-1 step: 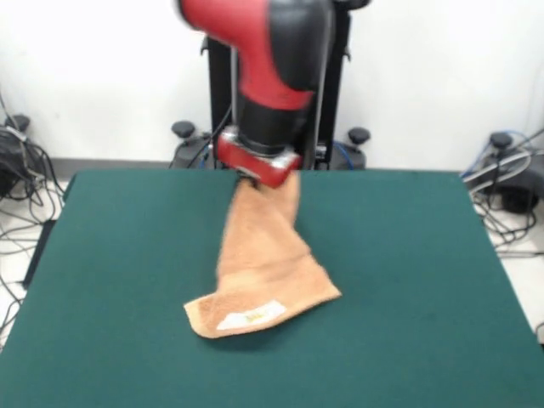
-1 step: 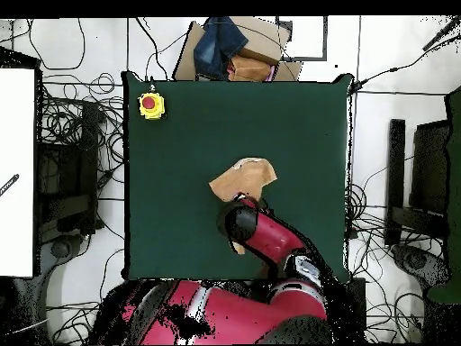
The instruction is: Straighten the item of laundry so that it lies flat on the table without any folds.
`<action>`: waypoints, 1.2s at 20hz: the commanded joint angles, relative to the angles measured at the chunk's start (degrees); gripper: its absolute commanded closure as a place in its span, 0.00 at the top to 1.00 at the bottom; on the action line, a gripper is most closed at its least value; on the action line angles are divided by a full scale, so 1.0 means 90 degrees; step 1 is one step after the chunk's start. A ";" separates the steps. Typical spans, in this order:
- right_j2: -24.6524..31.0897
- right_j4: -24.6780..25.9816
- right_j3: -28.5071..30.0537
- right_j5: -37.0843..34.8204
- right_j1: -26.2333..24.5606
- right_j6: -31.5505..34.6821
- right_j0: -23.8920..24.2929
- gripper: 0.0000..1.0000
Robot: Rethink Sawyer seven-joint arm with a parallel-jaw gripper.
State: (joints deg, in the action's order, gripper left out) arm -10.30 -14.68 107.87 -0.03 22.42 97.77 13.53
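The towel is far from flat. Its low end, the one with the white label, rests fanned out on the table on the camera's side of the gripper. From there the cloth climbs as a narrow, folded strip to the gripper, which hangs over the table's far middle and seems to pinch the top end. Most of the spreading is still to do.
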 commanded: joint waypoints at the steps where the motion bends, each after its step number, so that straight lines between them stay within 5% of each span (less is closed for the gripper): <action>1: 0.0465 0.1367 -0.0454 -0.0318 -0.0071 -0.0509 0.1224 0.00; 11: 0.0600 0.2094 -0.0552 -0.0217 -0.0145 0.0371 0.1311 0.00; 24: 0.0273 0.1189 -0.0542 -0.0118 -0.0319 0.1332 0.0219 0.00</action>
State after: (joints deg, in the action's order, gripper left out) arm -10.25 -0.09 106.09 -0.03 22.36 97.77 18.52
